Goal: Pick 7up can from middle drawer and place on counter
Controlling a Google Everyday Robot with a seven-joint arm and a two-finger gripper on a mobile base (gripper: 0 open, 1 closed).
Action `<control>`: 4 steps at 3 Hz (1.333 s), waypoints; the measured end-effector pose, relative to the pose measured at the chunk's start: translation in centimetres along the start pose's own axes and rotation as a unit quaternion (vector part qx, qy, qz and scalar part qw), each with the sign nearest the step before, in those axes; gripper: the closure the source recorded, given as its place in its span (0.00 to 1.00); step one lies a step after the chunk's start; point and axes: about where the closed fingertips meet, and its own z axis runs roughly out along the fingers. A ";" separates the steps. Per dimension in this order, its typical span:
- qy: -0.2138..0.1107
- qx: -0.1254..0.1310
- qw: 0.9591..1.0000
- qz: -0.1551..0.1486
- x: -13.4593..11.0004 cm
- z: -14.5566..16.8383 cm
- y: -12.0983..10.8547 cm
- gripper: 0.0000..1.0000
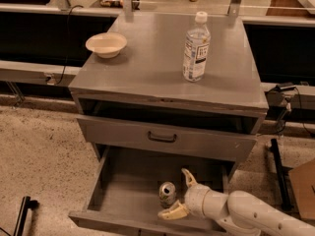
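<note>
The 7up can (167,193) stands upright on the floor of the pulled-out middle drawer (123,191), near its front right. My gripper (177,194) comes in from the lower right on a white arm. It is open, with one cream finger (187,177) behind and to the right of the can and the other (170,213) in front of it, so the can sits between them. I cannot tell if either finger touches it. The counter (147,68) is the flat grey cabinet top above.
A clear water bottle (196,47) with a white cap stands on the counter's right half. A cream bowl (106,44) sits at its left edge. A shut drawer front with a dark handle (162,137) overhangs the open drawer. Speckled floor lies to the left.
</note>
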 end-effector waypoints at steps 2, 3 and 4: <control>0.002 0.009 1.000 0.022 4.0 4.1 -2.1 0.00; 0.004 0.016 1.000 0.023 5.1 4.7 -2.3 0.18; -0.007 0.017 1.000 0.020 5.2 4.9 -2.4 0.42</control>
